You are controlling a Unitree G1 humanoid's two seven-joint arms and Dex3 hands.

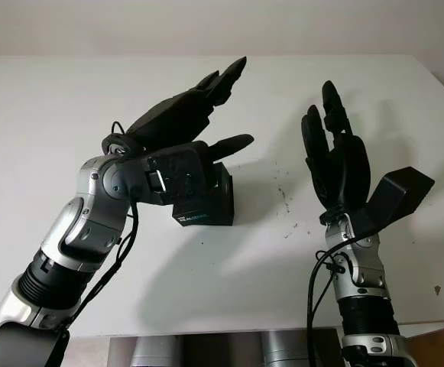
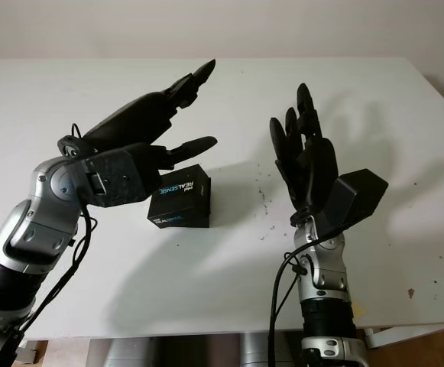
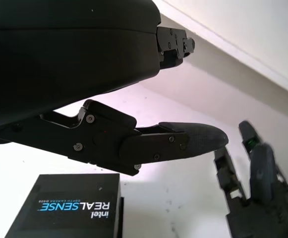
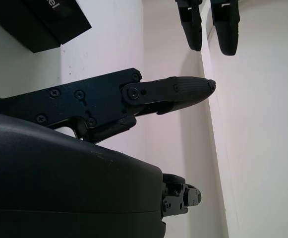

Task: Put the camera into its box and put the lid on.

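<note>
A small black cardboard box (image 2: 180, 198) with blue and white "RealSense" print stands closed on the white table (image 2: 405, 138), near the middle and a little to the left. The left hand (image 2: 149, 118) is raised in the air just above the box and to its left, released and holding nothing. The right hand (image 2: 304, 157) is lifted over the table to the right of the box, well apart from it, also released and holding nothing.
</note>
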